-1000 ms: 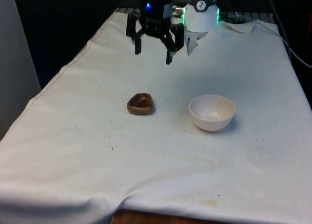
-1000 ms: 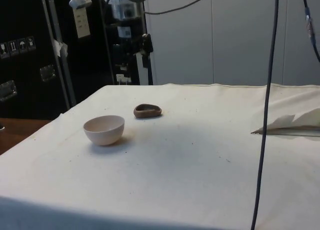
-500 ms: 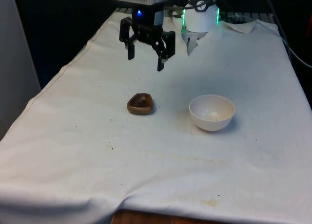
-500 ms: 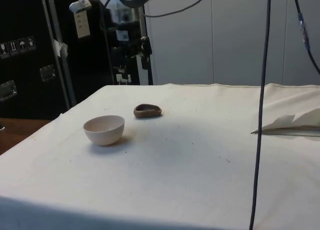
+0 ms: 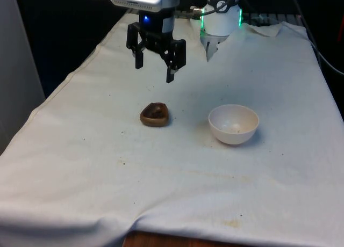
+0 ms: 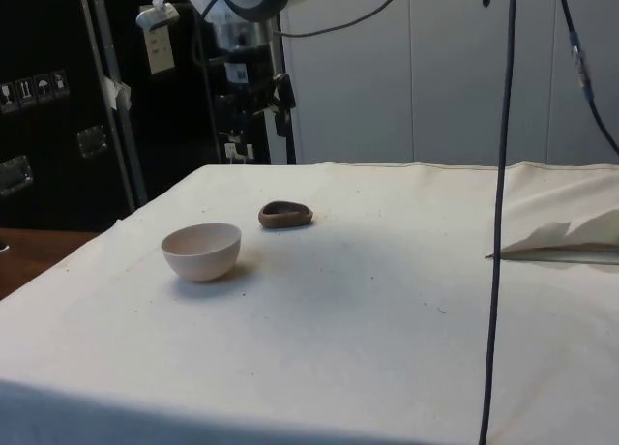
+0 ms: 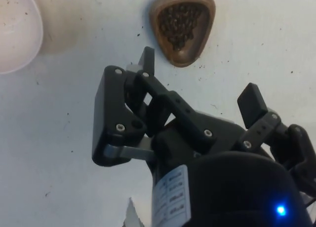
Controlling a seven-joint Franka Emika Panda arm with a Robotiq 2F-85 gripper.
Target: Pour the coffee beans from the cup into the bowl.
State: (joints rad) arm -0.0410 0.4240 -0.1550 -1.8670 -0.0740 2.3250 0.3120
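From the front I saw the gripper point(image 5: 154, 72) hanging above the cloth, jaws spread wide and empty, behind the brown cup point(image 5: 155, 114); the white bowl point(image 5: 234, 124) sat to the front view's right. In the wrist view, beans partly filled the cup point(image 7: 182, 25).

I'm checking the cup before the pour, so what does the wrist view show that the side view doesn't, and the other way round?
Wrist view alone: the dark coffee beans lying inside the brown cup, seen from above, with the gripper open above the cloth.

Side view alone: the cup's low profile, its contents hidden behind the rim; the whole white bowl standing apart from the cup; a folded cloth at the table's far edge.

Both: cup and bowl resting on the white cloth, the gripper touching neither.
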